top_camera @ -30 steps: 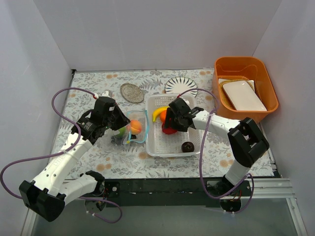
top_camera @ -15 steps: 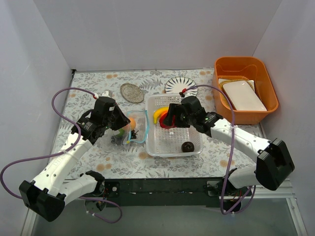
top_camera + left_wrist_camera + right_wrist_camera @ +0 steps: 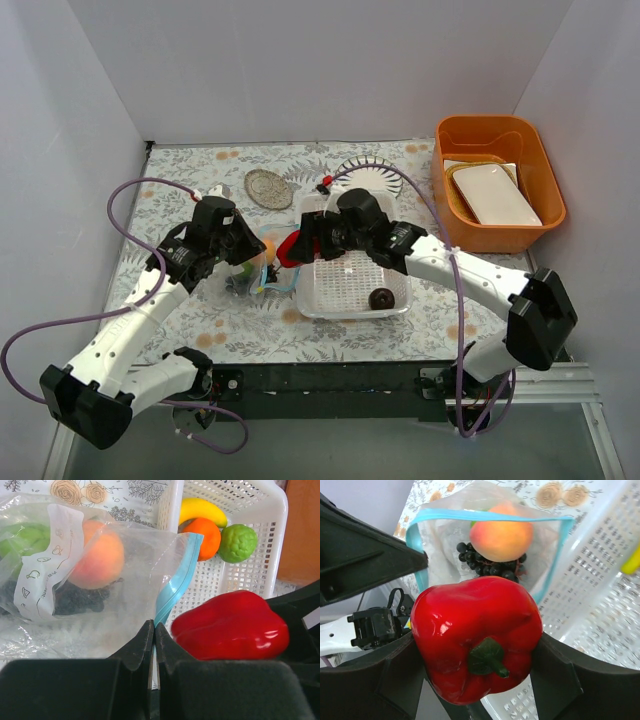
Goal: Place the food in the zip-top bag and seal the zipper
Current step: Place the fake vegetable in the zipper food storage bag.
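The right claw stands wide, its two fingers clamped on either flank of the red pepper, stem end turned toward the wrist camera. The pepper hangs just in front of the mouth of the zip-top bag, over the left edge of the white basket. The left claw is closed tight. It pinches the bag's rim where the blue-green zipper runs down between its fingers, and holds the mouth up and gaping toward the pepper.

The bag rests on the flowered surface just left of the basket. Inside it sit the peach, the dark grapes and one green ball. In the basket lie the banana, the orange, the second green ball and, at the near end, the dark brown ball.

By this count three pieces are bagged, one is at the mouth and four wait. The zipper is wide apart, so sealing has not begun. The job looks a little under half done.
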`<state>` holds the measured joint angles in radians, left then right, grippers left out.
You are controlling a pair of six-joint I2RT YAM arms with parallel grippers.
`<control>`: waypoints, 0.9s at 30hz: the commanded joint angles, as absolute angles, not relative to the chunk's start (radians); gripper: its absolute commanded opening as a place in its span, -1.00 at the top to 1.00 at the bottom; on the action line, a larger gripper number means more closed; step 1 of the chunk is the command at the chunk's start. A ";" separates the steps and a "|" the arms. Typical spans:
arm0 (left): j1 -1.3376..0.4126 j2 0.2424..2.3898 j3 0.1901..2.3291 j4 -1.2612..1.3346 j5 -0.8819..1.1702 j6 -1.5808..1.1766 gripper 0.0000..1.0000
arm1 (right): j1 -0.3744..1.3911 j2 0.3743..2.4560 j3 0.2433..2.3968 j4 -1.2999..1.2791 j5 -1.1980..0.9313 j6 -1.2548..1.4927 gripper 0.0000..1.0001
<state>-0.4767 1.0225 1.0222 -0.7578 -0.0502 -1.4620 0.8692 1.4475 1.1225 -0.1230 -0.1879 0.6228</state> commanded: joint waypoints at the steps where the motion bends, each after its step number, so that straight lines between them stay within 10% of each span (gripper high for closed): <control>1: -0.472 1.017 1.057 -0.768 -0.034 -1.454 1.00 | 0.900 1.531 1.216 -0.097 -0.245 0.577 0.08; 12: -0.472 0.994 1.117 -0.808 -0.077 -1.459 1.00 | 0.931 1.750 1.388 -0.115 -0.348 0.515 -0.03; 19: -0.472 0.974 1.135 -0.850 -0.156 -1.482 1.00 | 0.940 1.766 1.460 -0.181 -0.312 0.448 -0.92; 27: -0.472 0.959 1.149 -0.865 -0.218 -1.499 1.00 | 0.936 1.545 1.335 -0.261 0.044 0.439 -0.96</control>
